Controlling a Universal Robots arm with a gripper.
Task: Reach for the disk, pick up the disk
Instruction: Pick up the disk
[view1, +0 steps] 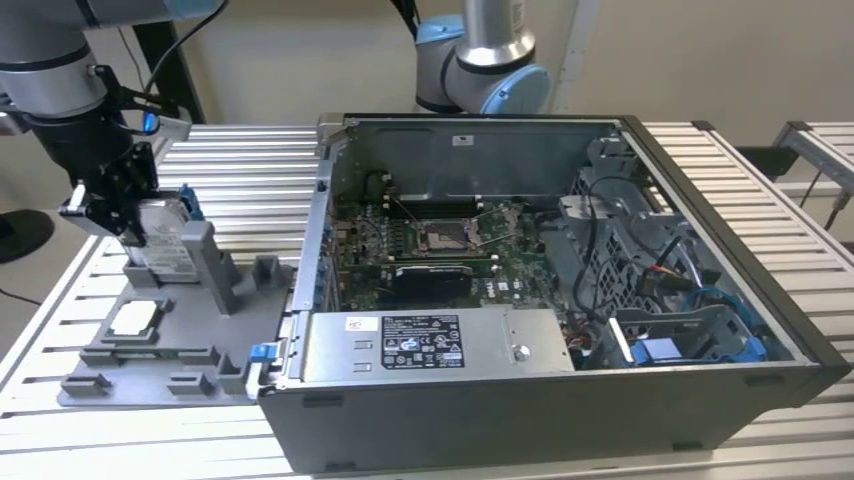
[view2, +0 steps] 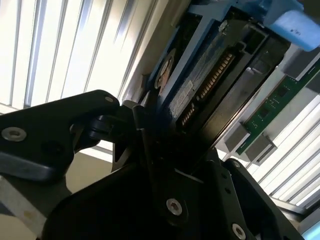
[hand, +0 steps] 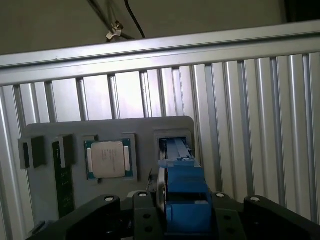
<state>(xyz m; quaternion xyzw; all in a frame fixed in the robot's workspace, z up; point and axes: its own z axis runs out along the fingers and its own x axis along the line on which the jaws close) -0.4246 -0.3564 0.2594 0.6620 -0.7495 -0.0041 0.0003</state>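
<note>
The disk (view1: 166, 238) stands on edge in a slot of the grey fixture (view1: 187, 345) at the exterior view's left, silver with a blue bracket. My gripper (view1: 124, 222) comes down on its upper end, with a black finger on either side and the jaws shut on it. In the second wrist view the disk (view2: 200, 85) runs away from the gripper (view2: 175, 160), its connector edge and label showing. In the first wrist view the blue bracket of the disk (hand: 181, 182) sits between the gripper's (hand: 182, 212) fingers. Whether the disk's lower end still rests in the slot I cannot tell.
A square processor chip (view1: 134, 318) (hand: 111, 159) lies on the fixture beside a memory stick (hand: 64, 185). An open computer case (view1: 534, 300) stands at the exterior view's right of the fixture. A second arm (view1: 481, 60) stands behind the case. All rest on a slatted metal table (view1: 240, 165).
</note>
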